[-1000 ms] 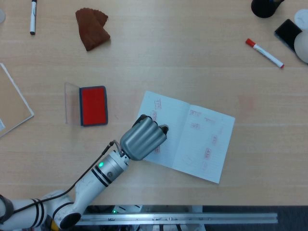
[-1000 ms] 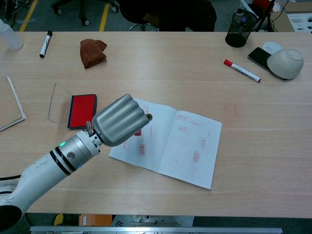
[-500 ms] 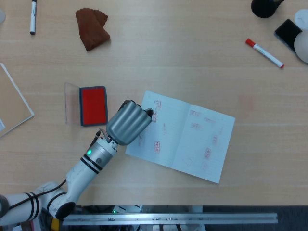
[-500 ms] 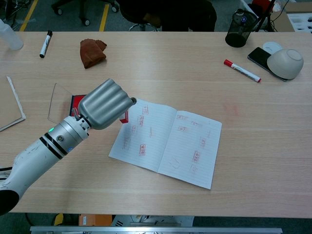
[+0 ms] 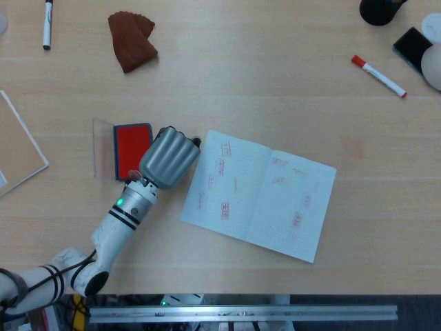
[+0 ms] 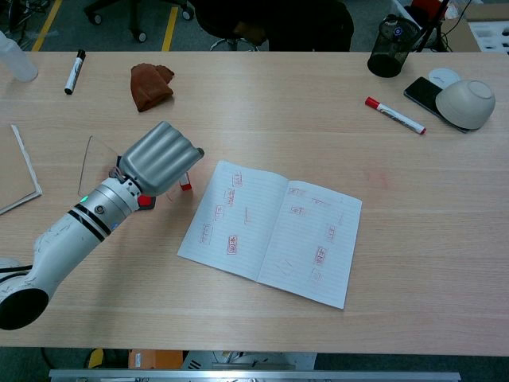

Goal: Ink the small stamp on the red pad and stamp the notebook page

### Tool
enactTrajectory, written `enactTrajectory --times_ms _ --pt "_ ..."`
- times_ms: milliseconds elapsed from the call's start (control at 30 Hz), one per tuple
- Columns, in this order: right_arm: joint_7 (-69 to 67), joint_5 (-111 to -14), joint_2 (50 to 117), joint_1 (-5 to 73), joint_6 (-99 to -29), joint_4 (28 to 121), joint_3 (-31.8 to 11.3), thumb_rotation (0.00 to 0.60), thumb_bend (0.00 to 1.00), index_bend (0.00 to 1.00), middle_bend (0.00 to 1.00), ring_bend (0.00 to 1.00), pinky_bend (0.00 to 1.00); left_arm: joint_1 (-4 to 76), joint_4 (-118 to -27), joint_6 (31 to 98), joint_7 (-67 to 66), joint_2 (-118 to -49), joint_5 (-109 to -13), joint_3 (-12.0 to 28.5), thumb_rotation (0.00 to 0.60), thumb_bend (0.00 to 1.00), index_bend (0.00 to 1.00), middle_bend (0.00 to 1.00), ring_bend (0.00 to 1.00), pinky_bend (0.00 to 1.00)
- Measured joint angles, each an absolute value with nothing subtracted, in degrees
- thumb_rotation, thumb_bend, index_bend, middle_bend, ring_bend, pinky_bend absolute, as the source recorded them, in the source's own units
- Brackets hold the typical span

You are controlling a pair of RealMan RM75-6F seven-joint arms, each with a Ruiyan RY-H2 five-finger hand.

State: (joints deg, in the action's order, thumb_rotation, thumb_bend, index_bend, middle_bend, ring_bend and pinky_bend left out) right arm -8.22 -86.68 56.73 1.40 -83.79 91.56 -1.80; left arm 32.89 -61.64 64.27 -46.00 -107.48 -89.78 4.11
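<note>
Holding the stamp (image 6: 184, 184) in our left hand (image 5: 167, 157), just off the pad (image 5: 131, 149) on its notebook side | risk: missing the ink or tilting, leaving a faint print on the notebook (image 5: 262, 196).

Your notebook (image 5: 258, 196) lies open and flat on the table, turned at a slant, its lined white pages already dotted with small red stamp marks on both sides of the fold. The red ink pad (image 5: 131, 147) sits well to its left in a dark frame with its clear lid (image 5: 103, 147) folded out beside it, and its right edge is partly covered from above. You can see only a small red and white bit of the stamp (image 6: 184, 185) poking out under the left hand (image 5: 167, 157), between the pad and the notebook's left edge.
</note>
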Motion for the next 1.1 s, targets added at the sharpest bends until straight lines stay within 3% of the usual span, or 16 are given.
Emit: enactTrajectory --times_ms 267,667,1100 --pt "-8.1 -86.3 56.5 1.2 -83.9 91.7 -1.7 0.600 0.30 0.11 0.18 0.09 0.15 33.5 -57.3 64.2 -44.8 -110.0 -88.3 4.3 0.600 0.26 0.51 0.98 0.98 1.00" --pt "-8.5 -86.4 56.5 1.3 -84.0 91.5 -1.9 0.600 0.30 0.11 0.18 0.09 0.15 33.4 -64.3 66.0 -47.5 -107.1 -87.7 4.7 0.600 0.26 0.28 0.94 0.95 1.00" --pt "-9.1 -86.2 55.6 2.2 -82.6 91.6 -2.1 0.600 0.30 0.11 0.18 0.09 0.15 30.4 -84.7 69.9 -46.5 -94.7 -83.8 7.0 0.600 0.26 0.23 0.66 0.62 1.00"
